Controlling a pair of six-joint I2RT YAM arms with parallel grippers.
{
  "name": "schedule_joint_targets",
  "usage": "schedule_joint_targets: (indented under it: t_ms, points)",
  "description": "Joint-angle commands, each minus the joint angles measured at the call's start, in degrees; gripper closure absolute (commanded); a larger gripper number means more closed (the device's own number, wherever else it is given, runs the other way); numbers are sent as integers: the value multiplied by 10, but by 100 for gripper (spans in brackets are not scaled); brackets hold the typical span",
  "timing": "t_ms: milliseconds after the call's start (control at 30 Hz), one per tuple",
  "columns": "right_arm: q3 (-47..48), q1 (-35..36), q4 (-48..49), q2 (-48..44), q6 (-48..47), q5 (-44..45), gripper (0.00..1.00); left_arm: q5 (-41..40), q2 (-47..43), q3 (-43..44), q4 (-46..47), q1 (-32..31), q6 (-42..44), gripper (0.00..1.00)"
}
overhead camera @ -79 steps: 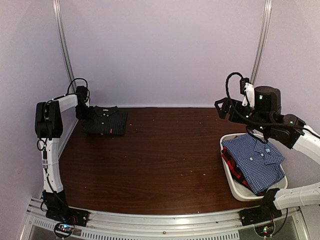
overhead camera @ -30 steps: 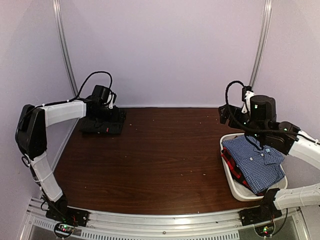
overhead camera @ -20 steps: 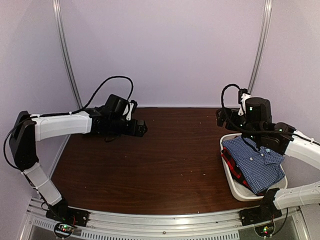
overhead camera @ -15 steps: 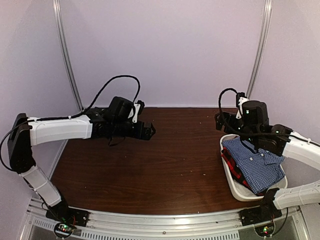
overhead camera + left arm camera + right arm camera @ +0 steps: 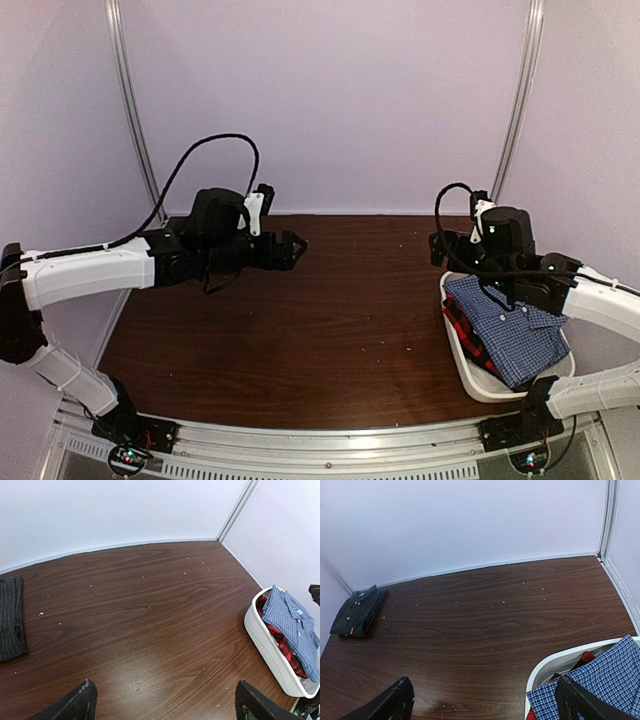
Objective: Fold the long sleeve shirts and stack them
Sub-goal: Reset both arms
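At the far left, the black pinstriped shirt (image 5: 359,613) lies folded flat on the brown table (image 5: 330,330), tucked into the back corner close to the pale wall (image 5: 330,100), with its collar toward the wall and a row of white buttons showing. In the overhead view the left arm reaches out over that corner and hides the shirt. The left gripper (image 5: 292,246) hangs above the back of the table, pointing toward the middle. Its fingers (image 5: 80,702) stand wide apart with only bare wood between them, so it holds nothing. The middle of the table carries nothing but a scatter of small pale specks (image 5: 142,577). Further right, the right gripper (image 5: 441,243) hovers near the back right of the table, just beyond the far end of the white tub (image 5: 470,376). Its jaws are also spread wide and empty, and they face out across the table toward the black shirt. The tub sits at the right edge of the table, near the right arm's base. Inside it the blue checked shirt (image 5: 512,325) lies on top, folded, with its collar up and part of it draped over the rim. The red-and-dark shirt (image 5: 464,328) lies beneath it, showing only along the tub's left side.
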Motion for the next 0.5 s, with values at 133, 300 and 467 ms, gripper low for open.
schedule_joint_targets:
  t_ms: [133, 300, 467]
  points:
    - [-6, -3, -6, -5, 8, 20, 0, -12, -16, -2, 35, 0, 21, 2]
    - [-11, -3, -10, -19, 14, 35, 0, -23, -18, -4, 44, 0, 20, 2]
    - [-19, -3, -8, -35, 15, 36, 0, -38, -23, -8, 49, 0, 17, 2]
